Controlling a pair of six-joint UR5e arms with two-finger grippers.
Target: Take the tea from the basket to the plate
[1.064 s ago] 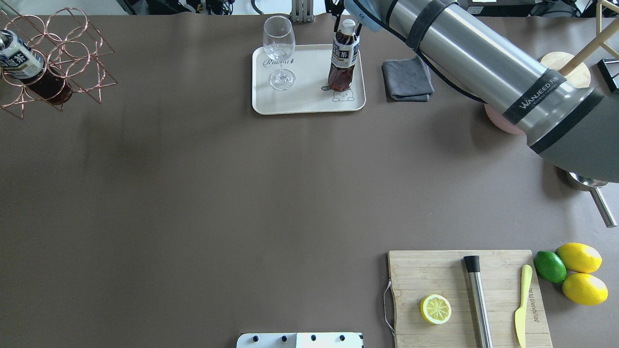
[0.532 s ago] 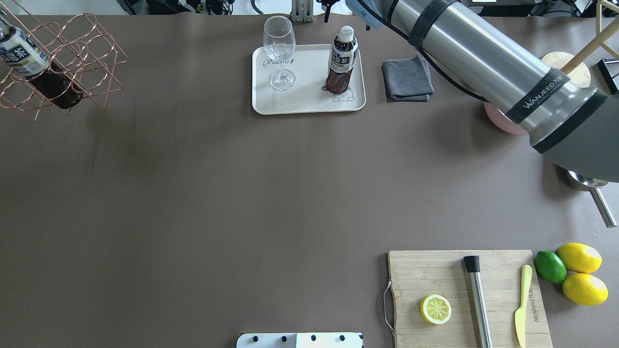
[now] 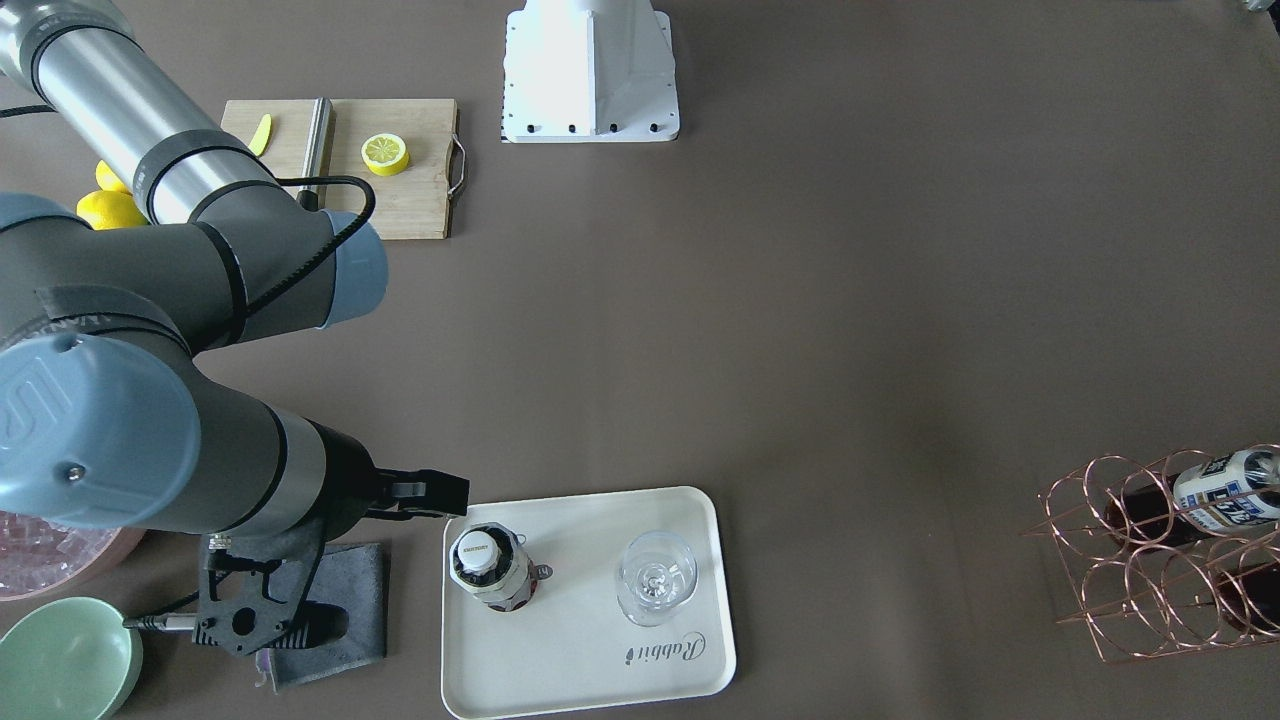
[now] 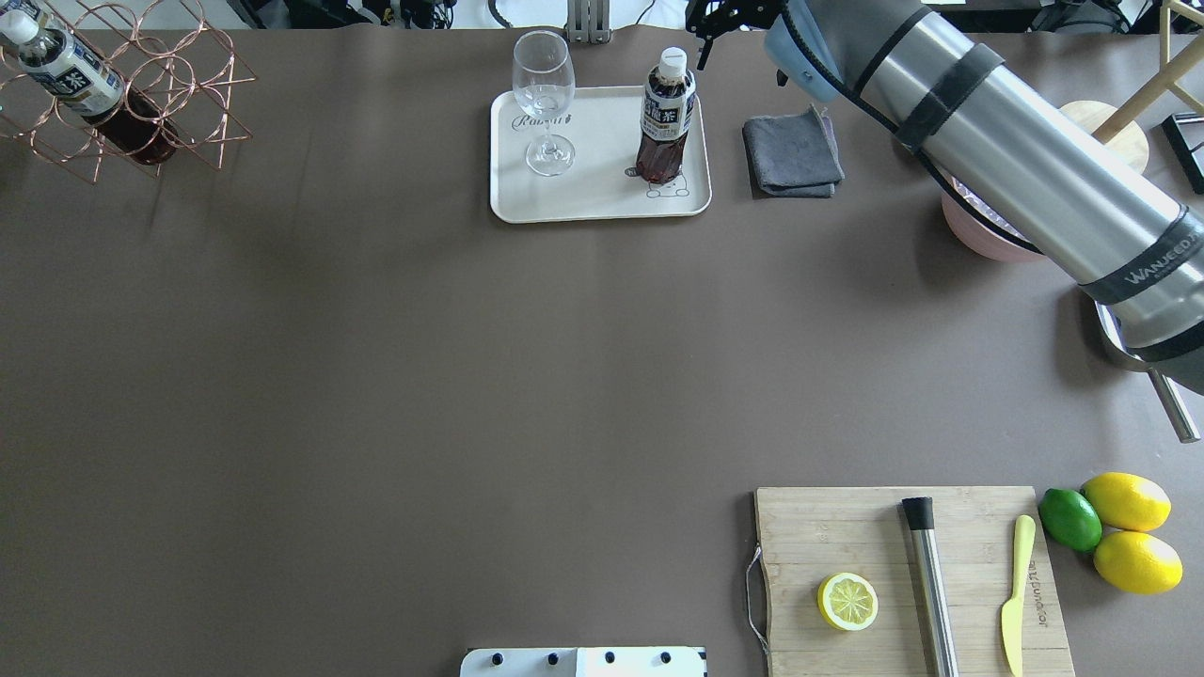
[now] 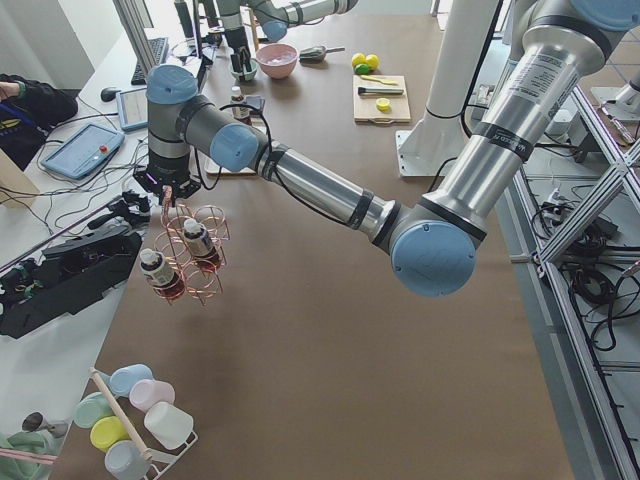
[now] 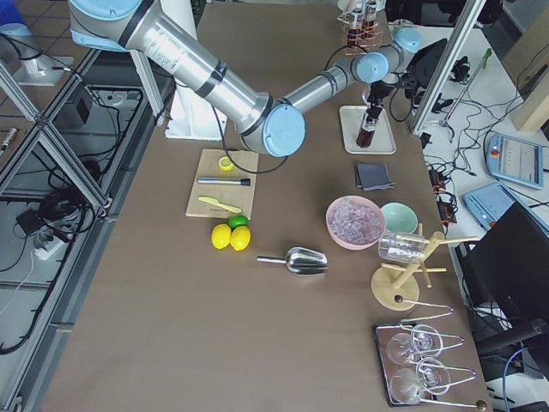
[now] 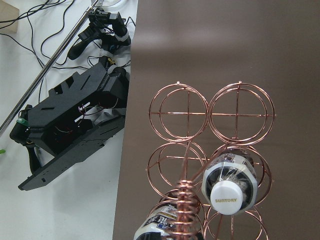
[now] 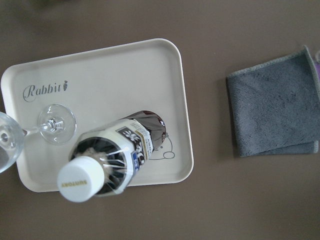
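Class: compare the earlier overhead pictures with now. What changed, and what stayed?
The right pincer let go of the tea and drew back rightward; the tea stands free on the plate. The basket shifted toward the far side. Plate, wine glass and cutting board stayed put.

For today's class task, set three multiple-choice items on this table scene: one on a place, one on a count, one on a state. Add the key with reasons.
1. Where does the glass stand? A on the cloth; B on the bare table; C on the tray.
2. How many whole lemons lie beside the cutting board? A two; B one; C four.
3. How is the bottle on the tray? A lying down; B upright, capped; C upright, cap off.
Key: 1 C, its foot rests on the tray near the script; 2 A, two yellow ones lie by the lime; 3 B, it stands with its white cap on.
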